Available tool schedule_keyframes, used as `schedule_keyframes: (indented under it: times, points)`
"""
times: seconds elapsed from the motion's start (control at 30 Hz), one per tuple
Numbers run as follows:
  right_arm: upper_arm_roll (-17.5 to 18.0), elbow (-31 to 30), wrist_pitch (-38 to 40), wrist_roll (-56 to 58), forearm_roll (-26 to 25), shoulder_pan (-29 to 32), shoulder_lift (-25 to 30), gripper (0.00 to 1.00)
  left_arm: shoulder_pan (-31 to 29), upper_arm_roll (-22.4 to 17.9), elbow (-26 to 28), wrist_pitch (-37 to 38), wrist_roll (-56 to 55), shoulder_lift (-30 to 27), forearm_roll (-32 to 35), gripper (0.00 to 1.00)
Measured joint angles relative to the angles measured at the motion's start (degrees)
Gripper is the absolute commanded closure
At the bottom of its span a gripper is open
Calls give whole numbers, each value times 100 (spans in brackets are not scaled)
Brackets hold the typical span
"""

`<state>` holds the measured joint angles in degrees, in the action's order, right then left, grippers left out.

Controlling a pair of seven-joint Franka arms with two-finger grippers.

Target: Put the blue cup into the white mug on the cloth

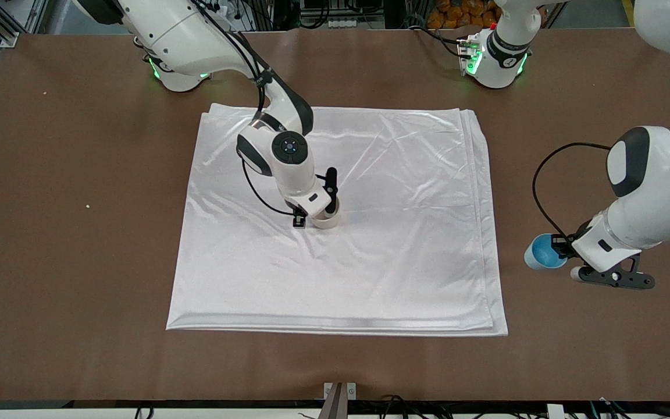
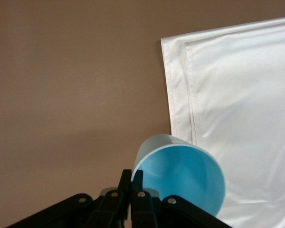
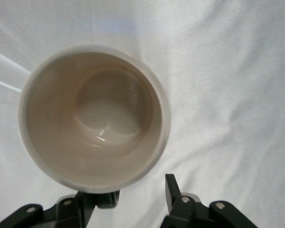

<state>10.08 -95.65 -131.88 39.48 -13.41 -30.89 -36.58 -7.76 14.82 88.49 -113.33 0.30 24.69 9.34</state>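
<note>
Blue cup (image 1: 545,251): lower right of the front view, held over bare table just off the cloth's edge at the left arm's end. It hangs roughly upright, its bright blue mouth turned up.
Left gripper (image 2: 131,186): closed tight on the blue cup's (image 2: 180,178) rim, one finger inside the mouth and one outside; the wrist view shows the two black fingers nearly touching with the rim between them.
Cloth (image 1: 405,256): fills the middle of the front view, a folded shiny white square with light creases; its layered corner (image 2: 180,61) shows in the upper right of the left wrist view.
White mug (image 1: 327,220): centre of the front view, upright on the cloth, slightly toward the right arm's end from the cloth's middle; the right wrist view looks straight down into its empty cream bowl (image 3: 95,116).
Right gripper (image 3: 128,192): low over the cloth at the white mug, fingers spread apart; one finger lies at the mug's rim, the other stands clear on the cloth side. It grips nothing that I can see.
Key relation: the mug lies well apart from the held cup, across much of the cloth toward the right arm's end. The left arm carries the cup, so in my judgement it must travel over the cloth and keep the cup's long axis upright, base down, above the mug's mouth.
Risk: the right gripper sits close at the mug and could crowd the approach.
</note>
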Motion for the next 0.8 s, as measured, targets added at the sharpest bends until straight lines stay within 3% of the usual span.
schedule_keyframes:
  times: [0.3,0.8]
  points:
    - [-37,685,1324,-6,-11,107,375,0,0,0,0,0,0,0,0,100]
    - [-49,810,2754,-4,-11,996,1958,0,0,0,0,0,0,1,0,100]
